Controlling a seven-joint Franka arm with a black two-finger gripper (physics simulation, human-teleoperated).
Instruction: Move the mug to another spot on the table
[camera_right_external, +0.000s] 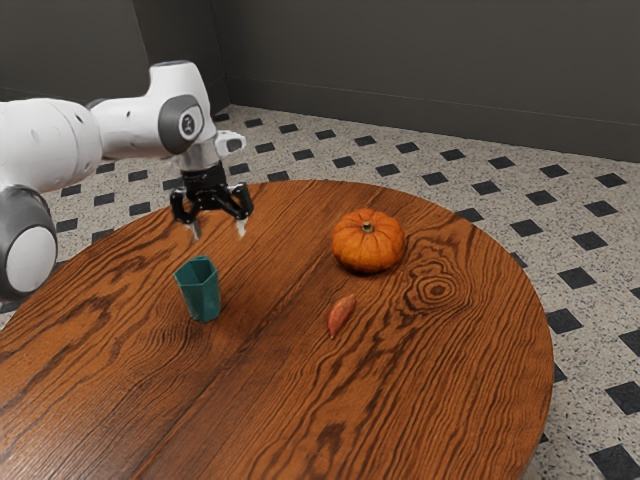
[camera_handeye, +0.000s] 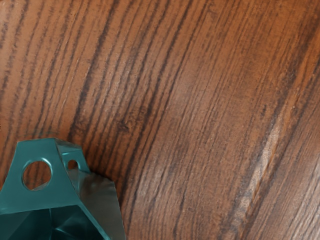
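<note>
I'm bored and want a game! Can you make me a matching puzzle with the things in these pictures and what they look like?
Things:
1. mug
2. pumpkin
3. sweet potato
4. gripper

Looks:
A. orange and round
B. teal, standing upright
C. black, open, up in the air
D. small, reddish, lying flat on the wood

Pairs: 1-B, 2-A, 3-D, 4-C.

Pumpkin (camera_right_external: 368, 240), sweet potato (camera_right_external: 341, 315), table (camera_right_external: 420, 390)
</note>
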